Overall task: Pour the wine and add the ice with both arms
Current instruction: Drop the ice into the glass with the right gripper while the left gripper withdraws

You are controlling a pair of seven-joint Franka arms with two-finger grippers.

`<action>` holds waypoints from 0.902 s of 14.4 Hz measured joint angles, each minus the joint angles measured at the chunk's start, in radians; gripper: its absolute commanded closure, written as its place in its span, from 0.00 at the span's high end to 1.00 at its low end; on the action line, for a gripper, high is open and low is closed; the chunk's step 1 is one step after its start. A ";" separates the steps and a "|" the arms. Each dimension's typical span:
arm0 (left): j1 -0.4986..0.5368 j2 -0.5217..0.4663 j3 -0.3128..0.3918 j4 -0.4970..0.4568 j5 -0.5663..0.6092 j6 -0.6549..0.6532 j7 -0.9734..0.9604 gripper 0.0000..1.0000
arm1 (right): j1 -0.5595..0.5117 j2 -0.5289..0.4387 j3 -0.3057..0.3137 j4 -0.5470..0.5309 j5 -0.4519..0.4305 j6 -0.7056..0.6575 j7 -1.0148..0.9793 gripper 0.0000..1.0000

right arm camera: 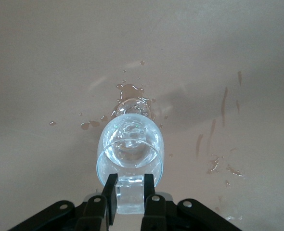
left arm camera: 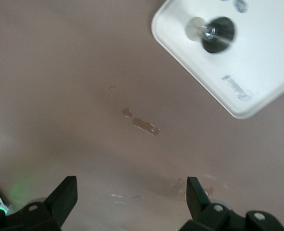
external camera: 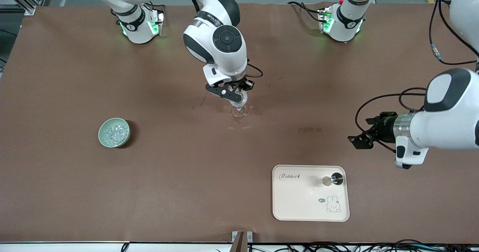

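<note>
Gripping a clear glass point(external camera: 239, 108) at mid-table, the right gripper point(external camera: 235, 93) has both fingers point(right arm camera: 110, 198) closed on the glass rim; the right wrist view shows clear contents inside the glass point(right arm camera: 130, 154), w/ the glass standing on the surface.

Ice point(external camera: 113, 133): one glittering heap of small whitish chunks, lying in one pale green bowl point(external camera: 101, 135), which stands toward the right arm's end of the table, nearer the front camera than the glass and well apart from it.

Left gripper point(external camera: 358, 137): hangs over the table toward the left arm's end, holding nothing, fingers point(left arm camera: 64, 194) spread wide; that arm is moving.

One cream tray point(external camera: 295, 203) w/ rabbit print sits near the table edge closest to the front camera, toward the left arm's end. On it, one small dark round item beside a shiny one point(external camera: 332, 179); cannot tell what they are.

Surface: brown mat point(external camera: 168, 184) covers the table edge to edge. Wet patches and splashes around the glass base point(right arm camera: 127, 91); one separate dark stain point(external camera: 310, 130) between glass and tray.

Count: 2 arms, 2 grippers, 1 glass, 1 bowl, 1 tray. Room: grey floor past the edge where the bases stand; cables point(external camera: 336, 246) run along the edge closest to the camera.
</note>
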 measured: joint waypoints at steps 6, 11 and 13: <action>-0.008 -0.144 0.012 0.000 0.014 -0.001 0.331 1.00 | 0.000 0.001 0.000 0.002 -0.005 0.001 0.001 0.34; -0.296 -0.383 0.465 -0.001 -0.074 -0.058 0.646 1.00 | 0.000 0.002 0.000 0.003 -0.006 0.001 0.001 0.44; -0.390 -0.456 0.621 -0.012 -0.108 -0.082 0.740 1.00 | 0.000 0.002 -0.001 0.007 -0.006 0.001 0.001 0.63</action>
